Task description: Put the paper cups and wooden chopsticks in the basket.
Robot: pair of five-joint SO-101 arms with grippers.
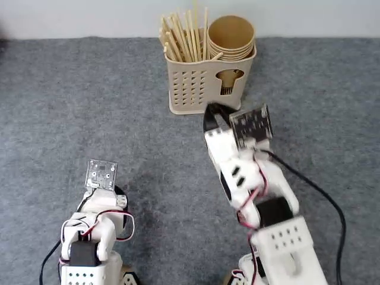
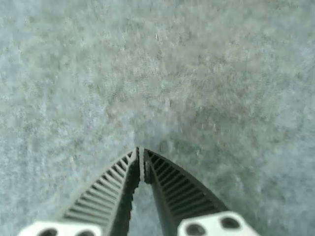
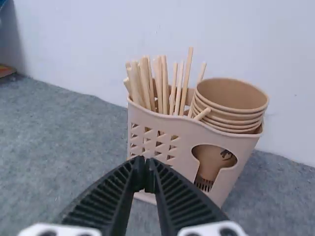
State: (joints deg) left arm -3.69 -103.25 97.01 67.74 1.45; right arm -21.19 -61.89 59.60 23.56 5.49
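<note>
A beige slotted basket [image 1: 202, 89] stands at the back of the table, also in the right wrist view as basket [image 3: 177, 142]. Several wooden chopsticks [image 1: 181, 37] stand upright in its left half; chopsticks [image 3: 157, 88]. A stack of brown paper cups [image 1: 231, 37] fills its right half; cups [image 3: 229, 105]. My right gripper [image 3: 145, 167] is shut and empty, just in front of the basket; in the high view it is the gripper [image 1: 212, 113]. My left gripper [image 2: 141, 160] is shut and empty over bare carpet near the front left.
Grey carpet [image 1: 89, 101] covers the table. A pale wall [image 3: 147, 29] rises right behind the basket. The left arm [image 1: 95, 237] sits folded at the front left, the right arm [image 1: 261, 202] stretches from the front right toward the basket.
</note>
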